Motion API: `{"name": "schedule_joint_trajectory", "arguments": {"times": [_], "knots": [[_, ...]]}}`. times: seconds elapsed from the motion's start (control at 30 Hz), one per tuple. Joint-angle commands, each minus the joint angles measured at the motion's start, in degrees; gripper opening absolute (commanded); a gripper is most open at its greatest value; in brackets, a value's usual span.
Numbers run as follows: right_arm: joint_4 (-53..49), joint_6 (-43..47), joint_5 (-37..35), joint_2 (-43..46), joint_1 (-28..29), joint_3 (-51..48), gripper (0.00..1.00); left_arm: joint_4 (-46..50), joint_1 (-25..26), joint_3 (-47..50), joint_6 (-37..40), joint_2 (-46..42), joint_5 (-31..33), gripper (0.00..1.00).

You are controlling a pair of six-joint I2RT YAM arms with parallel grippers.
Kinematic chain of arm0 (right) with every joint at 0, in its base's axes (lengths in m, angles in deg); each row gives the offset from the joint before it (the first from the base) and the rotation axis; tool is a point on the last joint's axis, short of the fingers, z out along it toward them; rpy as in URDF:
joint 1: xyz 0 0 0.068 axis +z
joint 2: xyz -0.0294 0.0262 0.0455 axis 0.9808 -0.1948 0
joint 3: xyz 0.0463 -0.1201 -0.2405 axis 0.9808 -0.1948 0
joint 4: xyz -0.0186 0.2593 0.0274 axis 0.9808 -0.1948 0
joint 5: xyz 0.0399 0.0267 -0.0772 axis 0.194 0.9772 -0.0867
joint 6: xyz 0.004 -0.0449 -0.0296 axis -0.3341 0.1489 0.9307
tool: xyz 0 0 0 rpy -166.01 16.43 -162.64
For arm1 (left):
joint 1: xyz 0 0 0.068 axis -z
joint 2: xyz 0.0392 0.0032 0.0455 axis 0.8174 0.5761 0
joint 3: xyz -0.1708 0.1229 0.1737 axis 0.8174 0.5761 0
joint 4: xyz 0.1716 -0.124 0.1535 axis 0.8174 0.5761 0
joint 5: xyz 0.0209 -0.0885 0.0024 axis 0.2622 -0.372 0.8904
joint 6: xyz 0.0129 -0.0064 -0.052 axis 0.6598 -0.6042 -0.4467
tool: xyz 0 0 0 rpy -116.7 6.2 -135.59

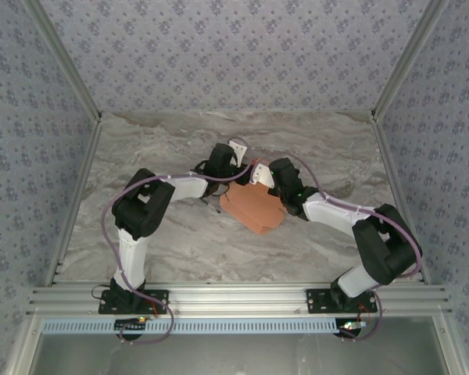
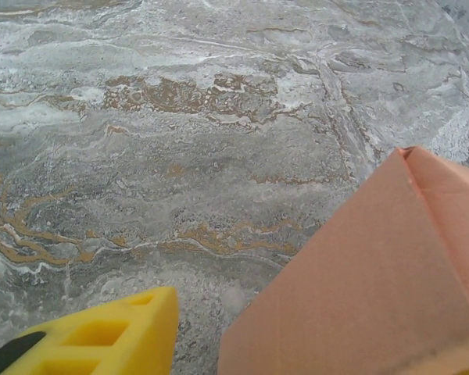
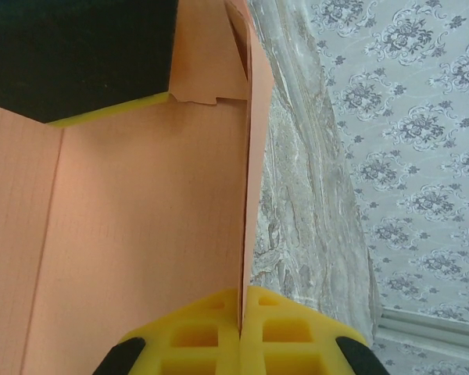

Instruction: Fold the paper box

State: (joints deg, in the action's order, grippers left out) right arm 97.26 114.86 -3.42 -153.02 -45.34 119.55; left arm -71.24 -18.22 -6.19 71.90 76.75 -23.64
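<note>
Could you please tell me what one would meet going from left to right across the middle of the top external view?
left arm → paper box → right arm

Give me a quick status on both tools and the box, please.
Left tool open beside the box. Right tool shut on a box panel. Box partly folded. Nothing seen in the way.

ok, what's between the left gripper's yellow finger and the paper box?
Only bare marble table lies between the left finger and the paper box, in the left wrist view.
</note>
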Motion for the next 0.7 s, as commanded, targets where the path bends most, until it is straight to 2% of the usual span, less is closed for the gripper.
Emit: {"name": "schedule_joint_trajectory", "arguments": {"times": [0.0, 0.67], "knots": [[-6.2, -0.1, 1.5, 1.3, 0.4, 0.5, 0.00, -4.6, -2.5, -0.3, 1.2, -3.3, 0.7, 0.51], [-7.1, -0.6, 1.6, 0.7, 0.3, 0.9, 0.00, -8.0, -3.6, -0.1, 2.5, -3.5, -7.8, 0.64]]}}
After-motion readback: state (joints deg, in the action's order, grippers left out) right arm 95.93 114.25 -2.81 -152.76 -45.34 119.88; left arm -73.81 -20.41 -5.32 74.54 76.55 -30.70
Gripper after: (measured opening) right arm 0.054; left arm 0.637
